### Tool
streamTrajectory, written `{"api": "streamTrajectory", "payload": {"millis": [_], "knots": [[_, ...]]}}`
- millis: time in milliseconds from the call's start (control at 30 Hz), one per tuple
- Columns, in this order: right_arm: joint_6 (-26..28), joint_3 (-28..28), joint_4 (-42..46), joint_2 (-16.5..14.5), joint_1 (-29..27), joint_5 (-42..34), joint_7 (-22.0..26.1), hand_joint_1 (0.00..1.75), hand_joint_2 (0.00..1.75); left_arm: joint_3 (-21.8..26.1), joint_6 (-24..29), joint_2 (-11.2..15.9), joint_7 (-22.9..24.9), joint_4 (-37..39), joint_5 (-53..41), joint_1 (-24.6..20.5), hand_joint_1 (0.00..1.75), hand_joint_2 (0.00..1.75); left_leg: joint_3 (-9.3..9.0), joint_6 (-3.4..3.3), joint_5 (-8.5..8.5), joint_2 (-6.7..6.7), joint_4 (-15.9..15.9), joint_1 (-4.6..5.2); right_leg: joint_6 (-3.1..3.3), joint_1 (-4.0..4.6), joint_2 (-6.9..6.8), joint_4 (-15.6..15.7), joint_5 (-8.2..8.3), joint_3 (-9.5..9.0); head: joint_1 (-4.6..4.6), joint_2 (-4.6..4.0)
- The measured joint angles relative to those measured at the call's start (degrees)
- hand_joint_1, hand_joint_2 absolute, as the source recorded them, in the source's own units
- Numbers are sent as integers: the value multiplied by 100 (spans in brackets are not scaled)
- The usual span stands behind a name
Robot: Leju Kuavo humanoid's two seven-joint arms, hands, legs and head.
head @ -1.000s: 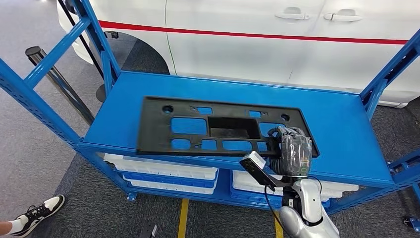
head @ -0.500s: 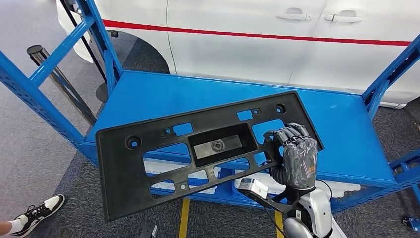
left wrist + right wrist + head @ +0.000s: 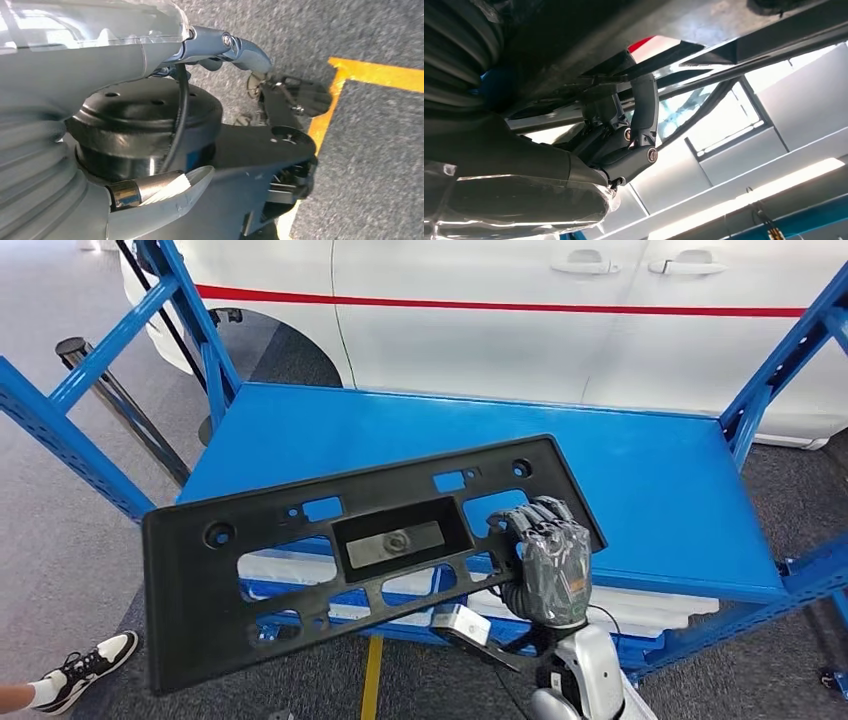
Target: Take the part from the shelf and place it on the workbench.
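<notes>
The part (image 3: 250, 580) is a long black plastic panel with several cut-outs and a recessed middle. My right hand (image 3: 548, 562) grips its right end, and the panel hangs tilted in the air in front of the blue shelf (image 3: 650, 490), its left end lower and past the shelf's front edge. In the right wrist view the dark fingers (image 3: 634, 145) curl against the panel's underside (image 3: 574, 50). My left hand (image 3: 125, 55) hangs over grey carpet, fingers apart and holding nothing.
A white car (image 3: 560, 330) with a red stripe stands right behind the shelf. Blue uprights (image 3: 80, 410) frame both shelf ends. White-and-blue bins (image 3: 640, 605) sit on the lower level. A person's shoe (image 3: 90, 660) is at lower left, well to the left of a yellow floor line (image 3: 372, 680).
The panel has come up off the shelf top, tilted, and moved toward me and to the left in my right hand. The shelf top now lies bare.
</notes>
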State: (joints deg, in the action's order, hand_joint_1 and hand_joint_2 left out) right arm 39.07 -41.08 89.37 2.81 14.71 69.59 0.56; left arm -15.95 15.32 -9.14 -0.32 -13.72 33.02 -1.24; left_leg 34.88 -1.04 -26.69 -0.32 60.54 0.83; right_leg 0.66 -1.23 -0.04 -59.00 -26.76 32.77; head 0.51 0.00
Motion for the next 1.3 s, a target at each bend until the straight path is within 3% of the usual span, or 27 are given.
{"api": "streamTrajectory", "payload": {"millis": [100,133,167,200,300,333,367,467,500,533,600,633,667,700,733,767,833,900,967,1000,1067,1133,1167,1200,1233,1300], "knots": [[0,-224,-42,-34,104,-16,-147,175,175,41,-7,51,27,16,-33,16,0,175,346,113,-654,0,956,-58,61,3,-47,2,97,125,25,0],[2,-264,-56,-33,113,-35,-180,175,175,47,-14,71,26,19,-55,19,0,175,421,142,-787,0,1247,-77,59,6,-61,-5,129,173,24,0],[1,-288,-70,-28,115,-60,-212,175,175,50,-27,86,25,20,-86,22,0,175,409,161,-811,0,1360,-91,54,7,-71,-15,159,221,25,0],[-1,-303,-79,-15,116,-94,-242,175,175,49,-51,98,25,21,-137,26,0,175,280,168,-726,1,1242,-101,45,6,-75,-28,188,266,25,0],[9,-283,-59,139,116,-309,-278,175,175,17,-171,115,50,21,-351,18,0,175,-454,127,-352,-8,117,-105,-21,2,-69,-62,270,363,24,0],[15,-243,-43,234,114,-429,-256,175,175,-16,-206,116,90,21,-437,0,0,175,-593,101,-293,-14,-130,-90,-59,3,-70,-64,304,380,23,0],[18,-183,-22,339,111,-560,-219,175,175,-64,-234,116,150,20,-533,-28,0,175,-647,74,-277,-19,-253,-73,-103,4,-72,-60,344,396,23,0],[17,86,40,657,84,-912,-25,175,175,-253,-254,101,370,-2,-771,-147,0,175,-541,-47,-147,-8,-293,-64,-226,8,-56,-38,427,448,19,0],[15,170,52,742,73,-978,30,175,175,-307,-254,90,418,-16,-818,-189,0,175,-491,-102,-83,4,-316,-76,-252,9,-42,-99,339,494,14,0],[10,243,56,813,64,-1018,70,175,175,-353,-253,82,448,-33,-848,-225,0,175,-435,-148,-17,17,-335,-88,-269,7,-26,-272,144,572,11,0],[-4,363,59,916,36,-1058,129,175,175,-431,-253,71,489,-72,-892,-282,0,175,-296,-205,99,42,-337,-80,-288,1,-9,-923,-409,776,7,0],[-16,421,59,956,21,-1071,158,175,175,-470,-256,68,505,-93,-907,-303,0,175,-215,-214,154,51,-328,-69,-296,0,-7,-1281,-613,856,8,0],[-32,469,58,980,9,-1081,184,175,175,-503,-262,64,516,-110,-916,-321,0,175,-133,-217,205,58,-314,-59,-300,0,-7,-1519,-693,873,8,0],[-54,515,58,997,4,-1091,204,175,175,-531,-268,61,525,-127,-917,-337,0,175,-50,-217,251,62,-291,-52,-297,2,-7,-1570,-646,799,9,0],[-77,553,57,1007,5,-1099,220,175,175,-552,-276,57,528,-144,-915,-349,0,175,32,-211,292,63,-263,-48,-287,5,-6,-1424,-518,626,9,0],[-100,586,57,1013,14,-1105,230,175,175,-567,-281,53,530,-160,-912,-359,0,175,106,-201,329,63,-230,-46,-265,11,-6,-1098,-382,356,9,0],[-129,651,57,1020,42,-1112,250,175,175,-589,-287,41,530,-204,-908,-373,0,175,215,-159,400,60,-175,-40,-195,46,-7,-346,-310,-167,13,0],[-139,694,57,1021,63,-1114,266,175,175,-599,-291,29,527,-232,-904,-384,0,175,249,-95,476,58,-161,-40,-125,89,-3,-1,-348,-351,9,0],[-150,710,55,1022,69,-1128,275,175,175,-608,-285,24,523,-239,-899,-385,0,175,261,-27,550,52,-182,-35,-58,84,-5,30,-258,-306,-4,0],[-167,714,55,1022,79,-1145,281,175,175,-614,-279,23,520,-244,-898,-385,0,175,295,14,497,46,-155,-40,-16,70,-11,43,-195,-261,-2,0],[-205,713,54,1022,107,-1194,301,175,175,-628,-269,23,513,-254,-898,-386,0,175,426,98,77,35,178,-66,60,37,-26,68,-56,-131,11,0],[-239,712,51,1022,129,-1263,328,175,175,-643,-268,23,508,-262,-899,-392,0,175,593,175,-483,35,860,-103,92,37,-34,58,78,42,23,0],[-257,711,47,1022,133,-1302,342,175,175,-649,-268,23,508,-263,-899,-394,0,175,633,200,-611,36,1170,-116,88,38,-37,47,140,129,23,0],[-278,710,42,1022,135,-1341,354,175,175,-654,-268,23,507,-263,-900,-396,0,175,606,217,-609,37,1348,-125,81,38,-40,34,200,219,23,0],[-297,709,36,1022,139,-1379,364,175,175,-659,-267,24,507,-264,-900,-397,0,175,488,224,-501,38,1341,-133,70,38,-43,19,258,308,23,0],[-326,708,31,1022,156,-1428,380,175,175,-665,-266,24,507,-274,-900,-404,0,175,-38,198,-265,35,758,-141,39,37,-47,-10,368,459,24,0]]}}
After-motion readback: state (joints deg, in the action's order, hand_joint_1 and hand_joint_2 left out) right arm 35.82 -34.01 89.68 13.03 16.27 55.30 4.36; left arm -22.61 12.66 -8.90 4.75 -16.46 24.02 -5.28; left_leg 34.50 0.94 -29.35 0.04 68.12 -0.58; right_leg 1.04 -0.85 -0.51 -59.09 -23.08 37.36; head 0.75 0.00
